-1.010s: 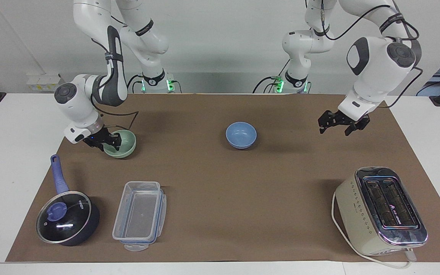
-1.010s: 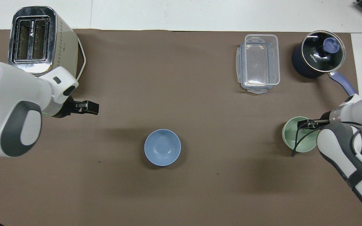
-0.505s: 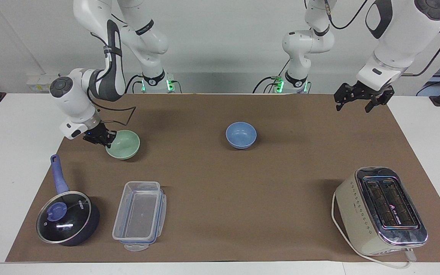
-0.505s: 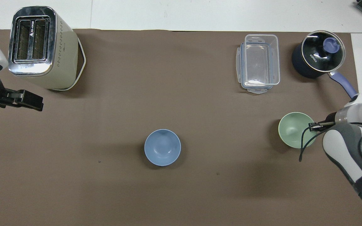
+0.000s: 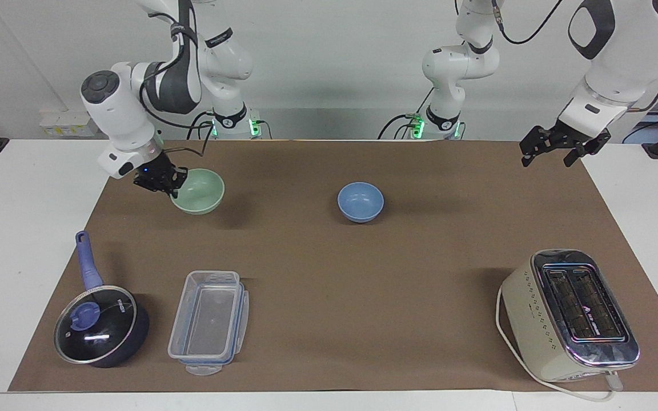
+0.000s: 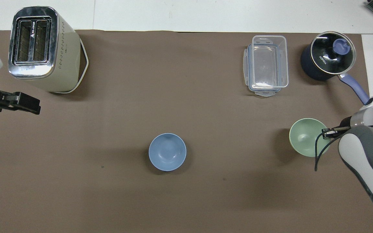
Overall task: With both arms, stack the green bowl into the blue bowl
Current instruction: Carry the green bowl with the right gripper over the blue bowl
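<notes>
The pale green bowl [image 5: 199,191] [image 6: 307,137] hangs tilted above the brown mat at the right arm's end, clear of the surface. My right gripper [image 5: 169,184] [image 6: 325,132] is shut on its rim. The blue bowl [image 5: 360,201] [image 6: 167,151] sits upright and empty on the mat near the table's middle. My left gripper [image 5: 552,149] [image 6: 28,104] hangs open in the air over the mat's edge at the left arm's end, holding nothing.
A cream toaster [image 5: 570,314] [image 6: 44,45] stands at the left arm's end, farther from the robots. A clear plastic container [image 5: 209,321] [image 6: 266,64] and a dark lidded pot [image 5: 100,325] [image 6: 329,56] with a blue handle sit at the right arm's end.
My right gripper closed on the green bowl's rim, lifted it off the mat and carried it a little toward the blue bowl. My left arm rose and swung out toward its own end.
</notes>
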Robot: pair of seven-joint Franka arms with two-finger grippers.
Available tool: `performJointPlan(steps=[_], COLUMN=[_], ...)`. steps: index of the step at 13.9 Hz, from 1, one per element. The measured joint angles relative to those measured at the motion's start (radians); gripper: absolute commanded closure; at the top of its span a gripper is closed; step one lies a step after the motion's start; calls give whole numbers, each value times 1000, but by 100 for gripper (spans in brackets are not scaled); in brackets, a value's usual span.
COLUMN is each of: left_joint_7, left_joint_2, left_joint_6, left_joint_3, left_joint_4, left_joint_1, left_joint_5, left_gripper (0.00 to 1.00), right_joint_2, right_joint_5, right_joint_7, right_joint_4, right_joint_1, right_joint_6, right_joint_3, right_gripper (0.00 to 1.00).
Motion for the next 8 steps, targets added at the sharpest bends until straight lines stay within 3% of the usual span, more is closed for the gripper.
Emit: performJointPlan(steps=[4,8], left_joint_7=[0,0], left_joint_2=[0,0], left_joint_6=[0,0], left_joint_3=[-4,-4], left_joint_4=[0,0], left_joint_1=[0,0], left_joint_5=[0,0], left_gripper=[0,0], right_joint_2=[-25,31], right_joint_5=[71,146], right_joint_7=[64,255], right_joint_4=[4,23], right_joint_1=[178,378], right_joint_6=[7,97], right_joint_3=[6,10], right_gripper=[100,100])
